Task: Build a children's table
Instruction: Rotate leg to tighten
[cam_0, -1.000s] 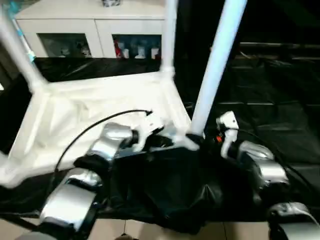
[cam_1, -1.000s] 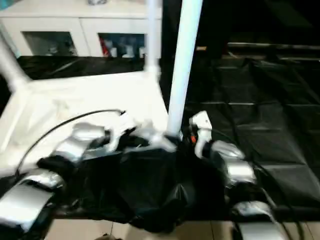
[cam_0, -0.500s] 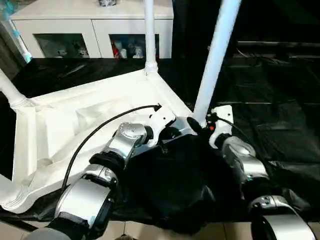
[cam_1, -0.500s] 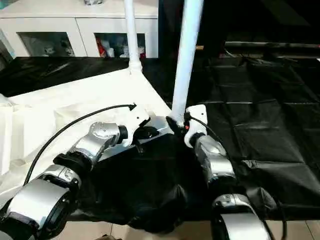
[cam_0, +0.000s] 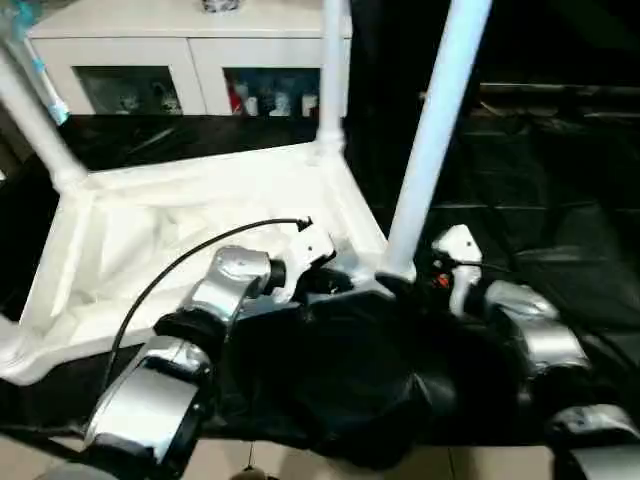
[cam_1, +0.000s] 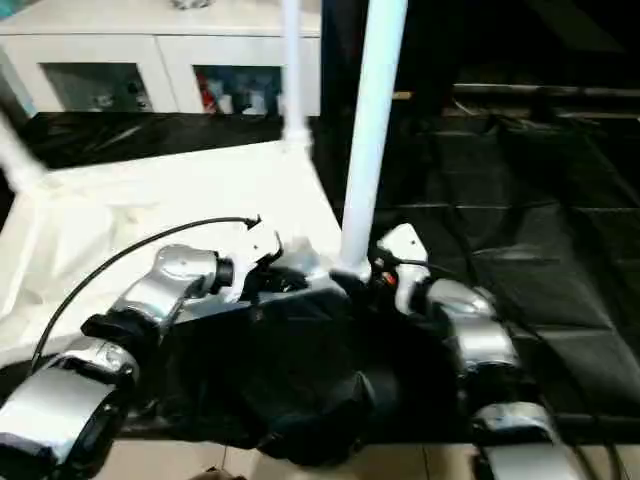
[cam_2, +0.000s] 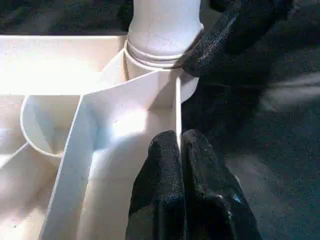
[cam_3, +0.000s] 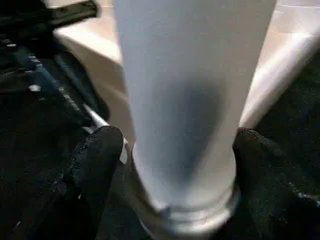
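White plastic rectangular tabletop (cam_0: 190, 240) of the children's table lies upside down on a black sheet (cam_0: 560, 210), ribbed underside up; all places below are given relative to this tabletop.

Nearest the robot, a bunched fold of the black sheet lies in front of the tabletop's near edge. At the near right corner, the left gripper (cam_2: 181, 145) is clenched, its two black fingertips pinching the tabletop's thin upright edge wall between them just beside the round corner socket (cam_2: 155, 62).

In that socket stands a long white tapered tube leg (cam_0: 430, 140), upright. The right gripper (cam_3: 172, 150) straddles the foot of this leg from the outer side, a black finger (cam_3: 97, 160) on either flank. Whether the fingers press on the leg or stand just off it cannot be told.

At the far right corner a second white leg (cam_0: 333, 75) stands upright. At the far left corner a third white leg (cam_0: 35, 115) leans outward.

Beyond the tabletop's far edge stands a white cabinet with glass doors (cam_0: 190, 70).
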